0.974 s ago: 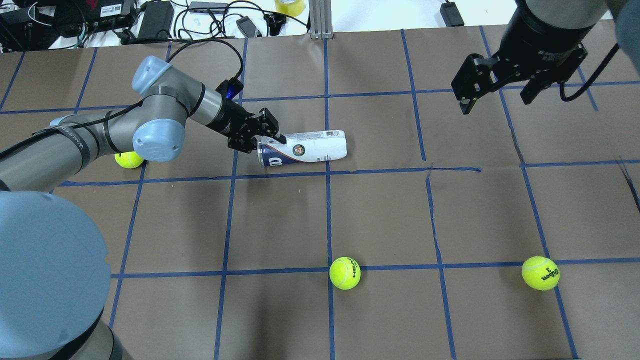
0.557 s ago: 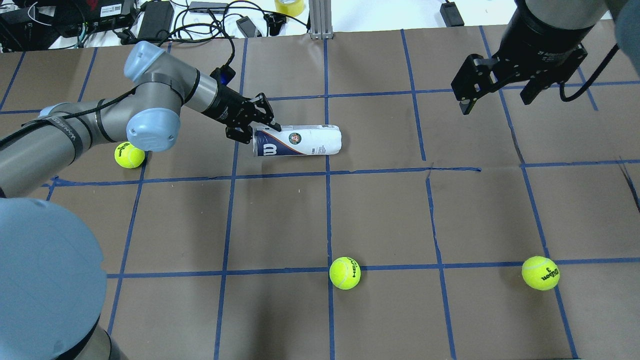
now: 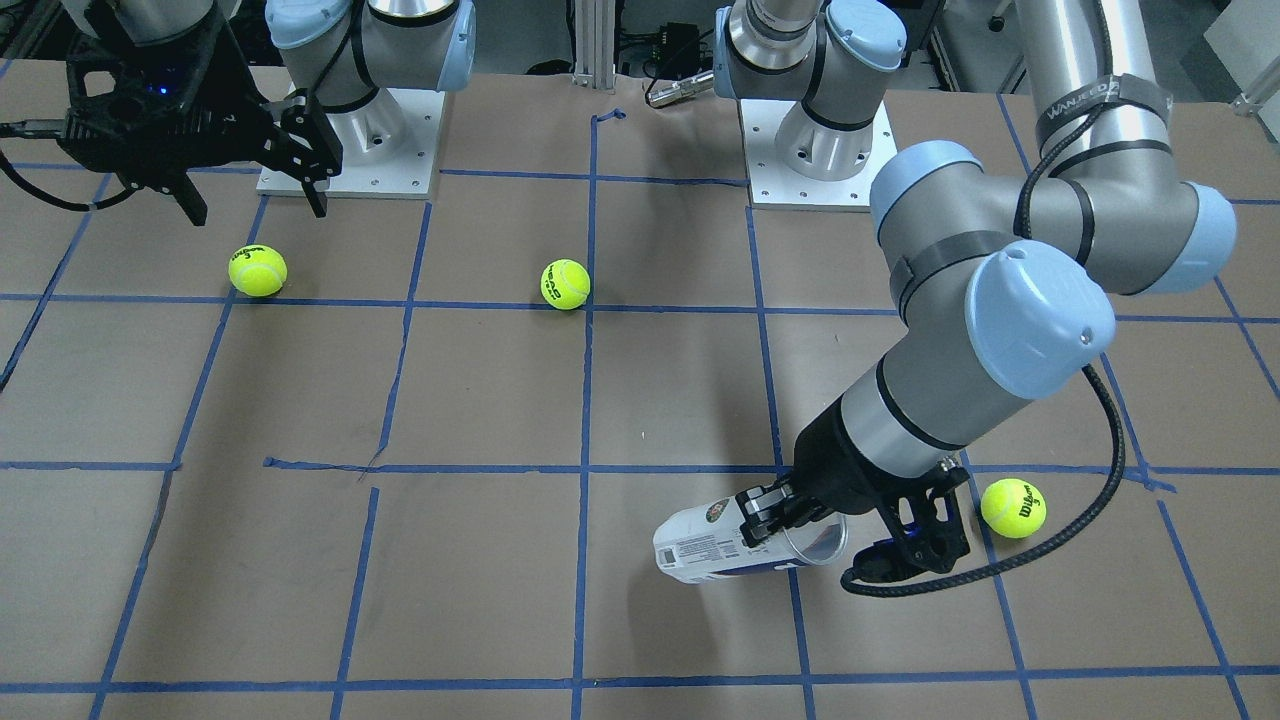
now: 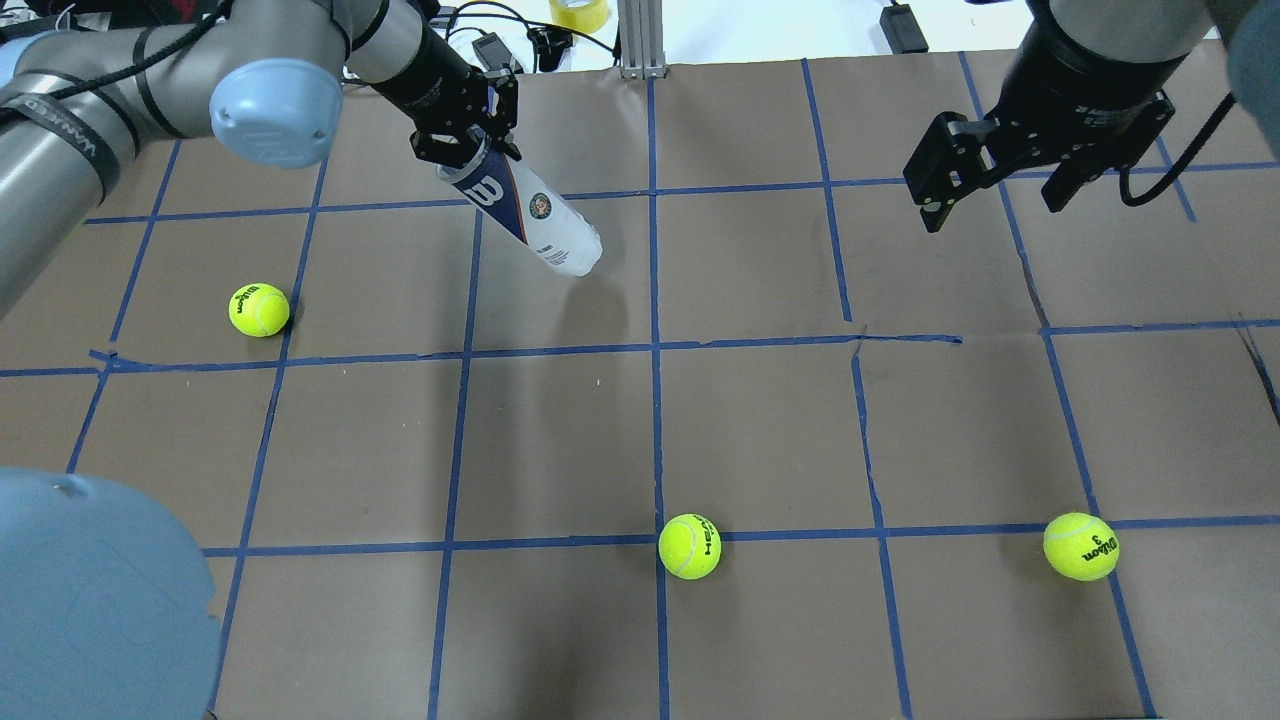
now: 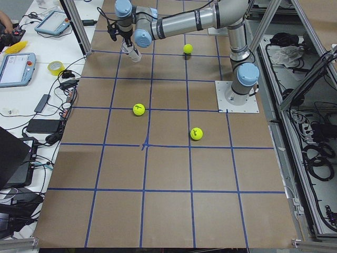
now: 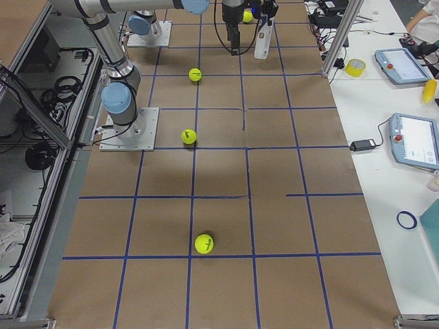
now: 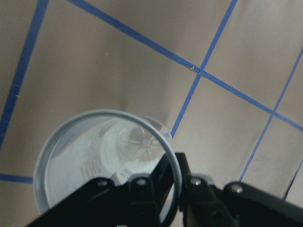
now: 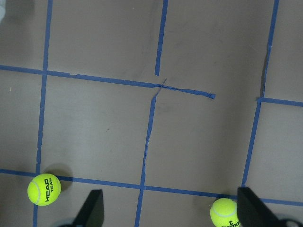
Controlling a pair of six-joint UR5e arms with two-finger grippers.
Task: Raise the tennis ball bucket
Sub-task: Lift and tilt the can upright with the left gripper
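Five tennis balls lie well apart on the brown table [image 4: 760,430] gridded with blue tape [image 4: 560,350], among them the left Wilson ball [image 4: 259,310], HEAD ball [image 4: 689,546] near centre, right Wilson ball [image 4: 1081,546] alongside.

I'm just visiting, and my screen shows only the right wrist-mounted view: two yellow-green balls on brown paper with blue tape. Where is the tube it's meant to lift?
Observer: The tennis ball bucket is with the other arm. The left end effector holds it by its open end, tilted.
Visitor: How does it grip it?
Observer: The left wrist view shows one finger inside the rim and the other outside.
Visitor: Any balls inside?
Observer: None. That same view looks down the open mouth to the bare bottom.
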